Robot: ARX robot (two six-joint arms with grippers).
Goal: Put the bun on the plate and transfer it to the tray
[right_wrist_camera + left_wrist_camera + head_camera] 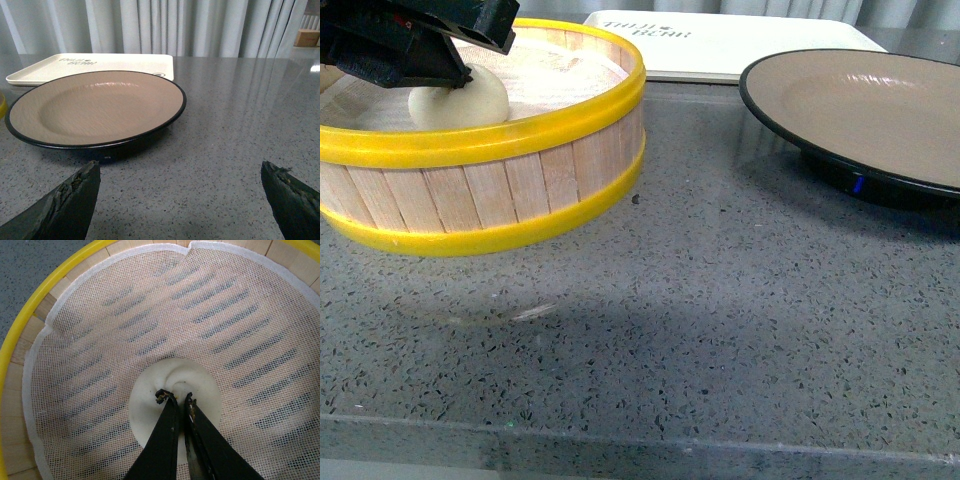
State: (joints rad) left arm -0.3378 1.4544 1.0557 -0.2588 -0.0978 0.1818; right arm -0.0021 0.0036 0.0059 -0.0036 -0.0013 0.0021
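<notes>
Pinching bun (pixel 150 407) in steamer basket (pixel 490 190), left end effector (pixel 176 399)

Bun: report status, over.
Left end effector pinched on bun top, bun in steamer basket. Right end effector open, before bare plate. Basket rim to clear.

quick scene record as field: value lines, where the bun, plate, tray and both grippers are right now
bun: inside the steamer basket, on its mesh liner
plate: empty, on the table, right of the basket
tray: behind basket and plate, visible part empty
left gripper: jaws nearly closed, pinching the bun's top
right gripper: open, empty, low over the table, facing the plate
task stage: bun not yet on plate
</notes>
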